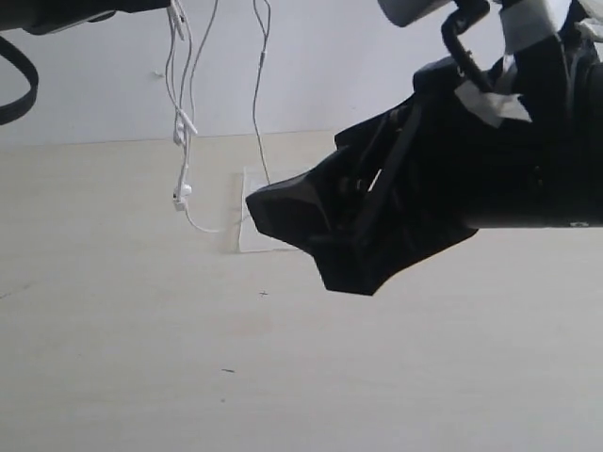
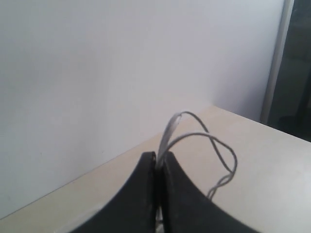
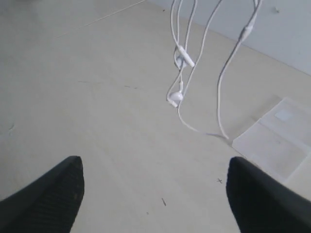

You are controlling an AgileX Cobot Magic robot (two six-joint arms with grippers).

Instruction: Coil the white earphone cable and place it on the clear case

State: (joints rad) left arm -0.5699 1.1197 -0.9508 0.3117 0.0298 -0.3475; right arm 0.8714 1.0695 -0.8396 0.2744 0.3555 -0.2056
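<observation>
With the left tool clenched on the white earphone cable, which hung below it near the clear case, coiling seemed in progress; the released right tool probably needed to catch the strands next.

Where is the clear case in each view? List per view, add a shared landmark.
Exterior view: clear case mid-picture on the table, below the hanging white earphone cable.
Left wrist view: not in it.
Right wrist view: on the table, beside the cable's lowest loop.
Shared landmark: that cable.
</observation>
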